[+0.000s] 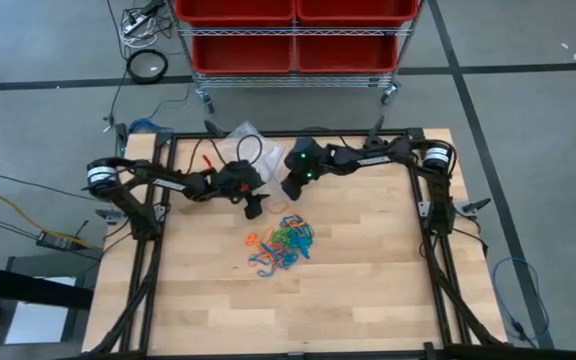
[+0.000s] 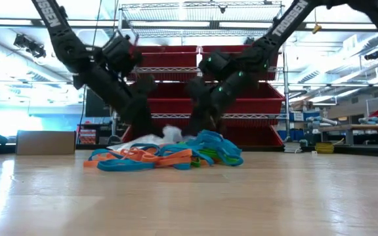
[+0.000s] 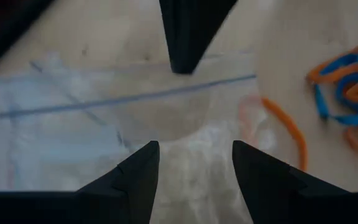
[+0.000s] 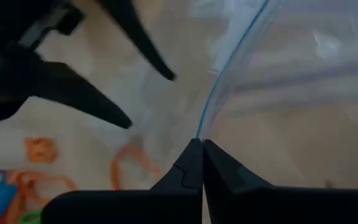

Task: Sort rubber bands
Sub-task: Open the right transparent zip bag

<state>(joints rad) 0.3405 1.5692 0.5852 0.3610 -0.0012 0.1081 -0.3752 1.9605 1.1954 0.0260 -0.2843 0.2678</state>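
One heap of rubber bands [image 1: 282, 244], too tangled to count, one clear bag [image 1: 240, 141]

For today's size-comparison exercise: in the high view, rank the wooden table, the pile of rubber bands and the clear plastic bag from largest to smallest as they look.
1. Wooden table, by far the largest.
2. Pile of rubber bands.
3. Clear plastic bag, though the arms partly cover it, so its place against the pile is unsure.
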